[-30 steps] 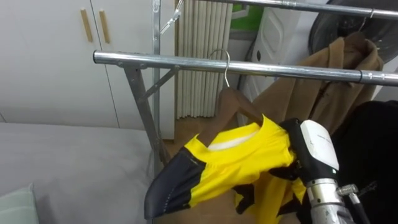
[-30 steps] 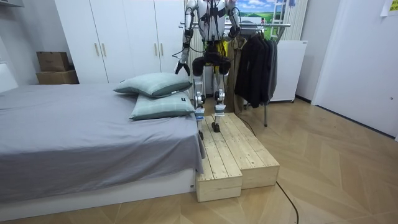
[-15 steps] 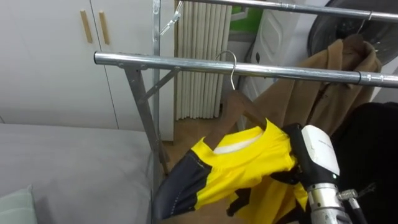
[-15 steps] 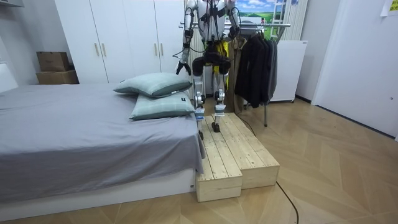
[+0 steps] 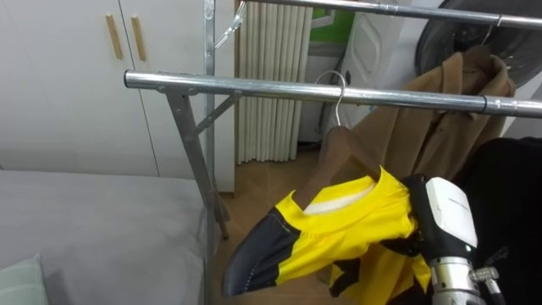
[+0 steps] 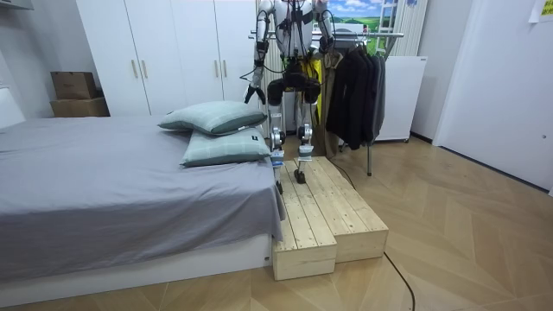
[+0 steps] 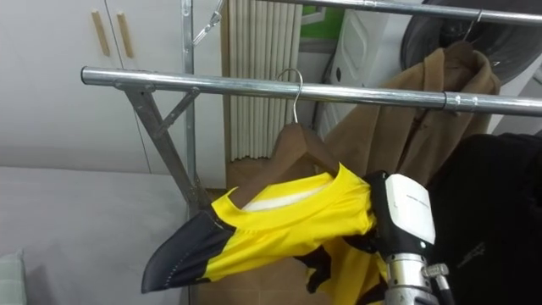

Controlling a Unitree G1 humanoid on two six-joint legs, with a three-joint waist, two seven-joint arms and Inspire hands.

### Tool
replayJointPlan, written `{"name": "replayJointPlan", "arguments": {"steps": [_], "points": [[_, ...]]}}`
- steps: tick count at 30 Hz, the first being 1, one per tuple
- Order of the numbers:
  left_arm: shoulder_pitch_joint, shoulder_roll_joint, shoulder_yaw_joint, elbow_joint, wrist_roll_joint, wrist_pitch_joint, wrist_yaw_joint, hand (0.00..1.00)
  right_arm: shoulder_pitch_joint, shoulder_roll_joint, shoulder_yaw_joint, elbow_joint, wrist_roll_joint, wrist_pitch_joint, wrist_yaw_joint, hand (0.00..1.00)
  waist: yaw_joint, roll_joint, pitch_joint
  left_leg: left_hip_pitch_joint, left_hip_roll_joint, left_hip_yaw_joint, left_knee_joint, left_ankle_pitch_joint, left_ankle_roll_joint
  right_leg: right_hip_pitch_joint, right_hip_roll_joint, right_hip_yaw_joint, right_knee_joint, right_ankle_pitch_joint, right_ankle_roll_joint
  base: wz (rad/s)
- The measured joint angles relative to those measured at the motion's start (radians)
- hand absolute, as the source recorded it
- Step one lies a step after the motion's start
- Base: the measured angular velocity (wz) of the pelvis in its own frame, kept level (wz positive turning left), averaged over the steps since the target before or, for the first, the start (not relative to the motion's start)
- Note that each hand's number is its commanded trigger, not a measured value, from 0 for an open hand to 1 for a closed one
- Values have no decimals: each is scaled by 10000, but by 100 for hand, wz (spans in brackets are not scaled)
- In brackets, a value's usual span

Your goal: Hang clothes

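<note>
A yellow shirt with a dark sleeve is on a wooden hanger. My right hand holds it up from the right, its dark fingers curled into the shirt's shoulder. The hanger is tilted. Its metal hook is level with the steel rail of the clothes rack; I cannot tell whether it rests on the rail. In the room view I stand on a wooden platform facing the rack, and my left hand hangs at my side.
A black garment hangs on the rail to the right of the shirt. A second rail runs higher behind, and a brown coat hangs on it. White wardrobe doors stand at the left, and a grey bed lies below them.
My right hand has carried the hanger and shirt to the right along the rail. The hook is now closer to the brown coat.
</note>
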Motion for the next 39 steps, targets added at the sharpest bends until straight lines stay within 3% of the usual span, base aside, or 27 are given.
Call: {"name": "replayJointPlan", "arguments": {"steps": [22,24,25,30,34,39], "points": [[171,8,296,-55,6,3,-42,0,124,148,-273,-1,-743,33,-20,100,-179,-59,-5,13,1,27,3,0,-1,5,7,10,9,-12,2,0],[180,9,297,-56,3,19,-117,0,140,261,-295,-1,-806,103,-51,50,-186,-51,-9,9,1,27,2,-1,0,8,6,10,4,-11,2,0],[180,7,297,-56,3,20,-170,0,145,310,-295,-1,-829,137,-51,0,-185,-44,-13,7,1,27,-3,-1,0,10,4,10,4,-11,2,0],[198,6,314,-54,7,34,-206,0,154,361,-299,1,-902,356,16,0,-179,-18,-26,7,0,23,-6,-1,0,12,3,1,9,-11,2,0],[201,1,367,-54,5,61,-209,0,154,361,-306,162,-918,766,128,0,-173,3,-26,5,5,20,2,-1,0,8,6,-2,-1,-12,1,0],[206,2,384,-47,0,61,-216,0,155,360,-359,351,-877,802,145,0,-184,44,-34,14,6,20,1,-1,0,9,10,5,-19,-14,0,0]]}}
